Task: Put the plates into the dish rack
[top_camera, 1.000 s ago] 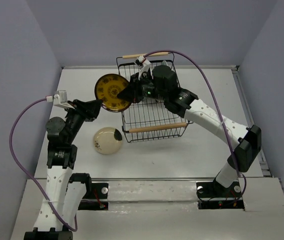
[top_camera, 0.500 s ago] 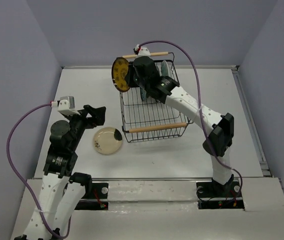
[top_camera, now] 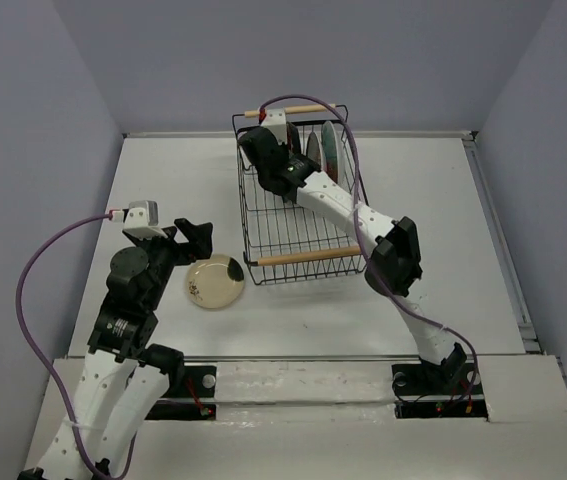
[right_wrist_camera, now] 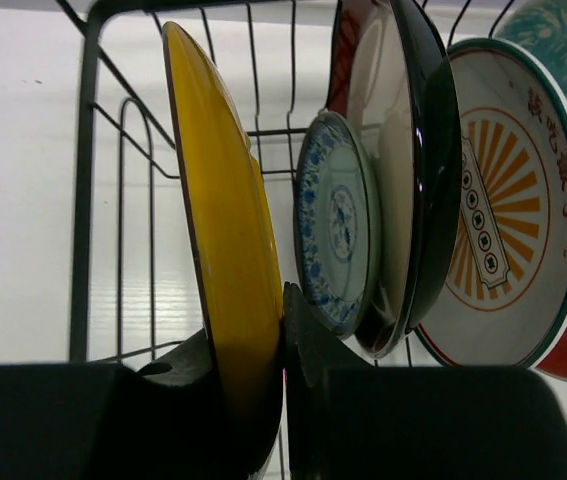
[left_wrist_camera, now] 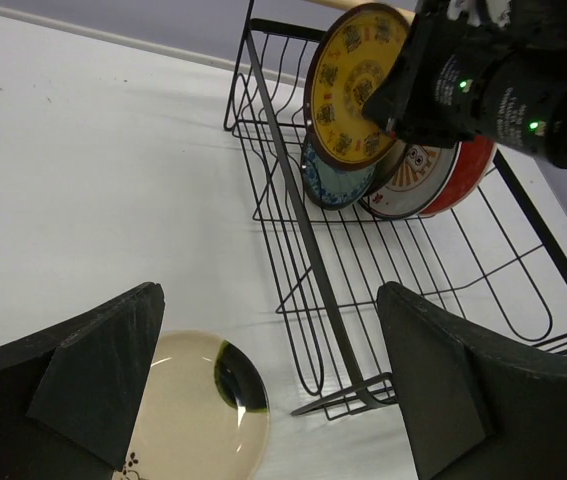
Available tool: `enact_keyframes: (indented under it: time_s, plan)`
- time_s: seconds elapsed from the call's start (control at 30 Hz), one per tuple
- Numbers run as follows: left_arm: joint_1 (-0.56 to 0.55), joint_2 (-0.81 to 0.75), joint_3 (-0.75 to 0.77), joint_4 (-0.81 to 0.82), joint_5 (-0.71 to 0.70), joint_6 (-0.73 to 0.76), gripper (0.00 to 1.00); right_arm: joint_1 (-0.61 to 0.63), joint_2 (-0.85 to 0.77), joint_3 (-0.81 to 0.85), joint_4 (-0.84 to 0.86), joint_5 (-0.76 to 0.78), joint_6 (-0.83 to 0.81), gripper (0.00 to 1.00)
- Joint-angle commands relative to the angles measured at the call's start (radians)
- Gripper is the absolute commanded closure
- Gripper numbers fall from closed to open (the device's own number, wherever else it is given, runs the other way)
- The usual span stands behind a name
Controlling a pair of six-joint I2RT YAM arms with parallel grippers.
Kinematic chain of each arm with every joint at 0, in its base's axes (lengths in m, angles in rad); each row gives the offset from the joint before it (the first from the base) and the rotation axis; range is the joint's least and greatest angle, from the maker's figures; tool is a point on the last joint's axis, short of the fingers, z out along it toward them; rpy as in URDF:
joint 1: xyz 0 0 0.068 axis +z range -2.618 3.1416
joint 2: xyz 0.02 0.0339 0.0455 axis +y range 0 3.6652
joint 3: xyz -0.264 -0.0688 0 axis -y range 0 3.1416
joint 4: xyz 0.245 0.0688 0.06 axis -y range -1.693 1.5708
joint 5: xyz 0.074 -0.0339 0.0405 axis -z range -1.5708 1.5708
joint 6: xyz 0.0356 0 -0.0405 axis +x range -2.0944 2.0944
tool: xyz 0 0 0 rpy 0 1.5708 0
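There's the right end effector (right_wrist_camera: 253,375) pinching the yellow-brown plate (right_wrist_camera: 218,230) upright inside the dish rack (left_wrist_camera: 298,205), just beside the blue plate (right_wrist_camera: 338,225), so next I'd say seat it between wires and release, while the left end effector (left_wrist_camera: 268,375) hangs spread near the cream plate (left_wrist_camera: 178,415) on the tabletop (left_wrist_camera: 83,150).

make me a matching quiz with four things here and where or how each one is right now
1 yellow plate
2 cream plate
3 left fingers
4 sunburst plate

a lying flat on the table beside the rack
b open, holding nothing
c standing on edge in the rack, ungripped
d clamped between the right fingers

Pairs: 1-d, 2-a, 3-b, 4-c
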Motion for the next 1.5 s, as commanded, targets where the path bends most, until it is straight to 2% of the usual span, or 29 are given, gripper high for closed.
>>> enact_keyframes:
  time_s: [0.0, 0.47, 0.77, 1.03, 1.47]
  plan:
    - [-0.016, -0.022, -0.003, 0.028, -0.019, 0.022, 0.01, 0.002, 0.047, 0.073, -0.007, 0.126, -0.027, 0.93]
    - [-0.027, -0.01, -0.003, 0.022, -0.032, 0.016, 0.01, -0.018, 0.176, 0.099, -0.004, 0.128, -0.052, 0.93]
    - [-0.027, 0.045, 0.006, 0.002, -0.053, 0.014, 0.01, -0.027, 0.159, 0.079, -0.002, 0.163, -0.057, 0.93]
    - [-0.026, 0.068, 0.008, -0.002, -0.062, 0.011, 0.01, -0.027, 0.059, -0.008, 0.054, 0.168, -0.079, 0.93]
    - [-0.026, 0.088, 0.011, -0.016, -0.084, 0.01, 0.01, -0.027, 0.134, -0.021, 0.056, 0.12, -0.049, 0.91]
